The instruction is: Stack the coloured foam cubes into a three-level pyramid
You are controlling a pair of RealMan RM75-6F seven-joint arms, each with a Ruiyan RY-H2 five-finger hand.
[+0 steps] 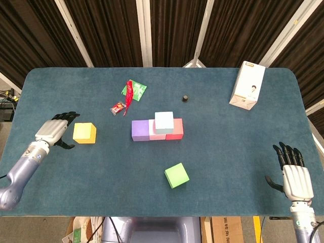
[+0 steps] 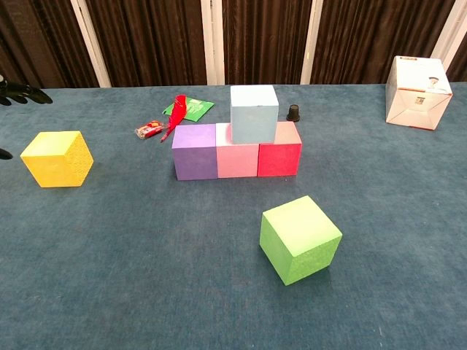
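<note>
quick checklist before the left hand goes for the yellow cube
1. Left hand empty, fingers apart: ok.
2. Yellow cube free, hand beside it and apart: ok.
3. Base row of purple cube, pink cube and red cube flush: ok.
4. Second-level slot open beside the pale blue cube: ok, over purple and pink.
5. Green cube clear of the path: ok.
6. Right hand out of the way: ok.

The table (image 1: 101,172) is covered in dark teal felt. On it are a yellow cube (image 1: 84,133), a green cube (image 1: 176,175), a purple cube (image 1: 139,130), a pink cube (image 2: 237,160), a red cube (image 2: 279,158) and a pale blue cube (image 1: 163,122). The carton (image 1: 247,85) is white; each robot hand, left (image 1: 52,130) and right (image 1: 295,175), is silver with black fingers.
</note>
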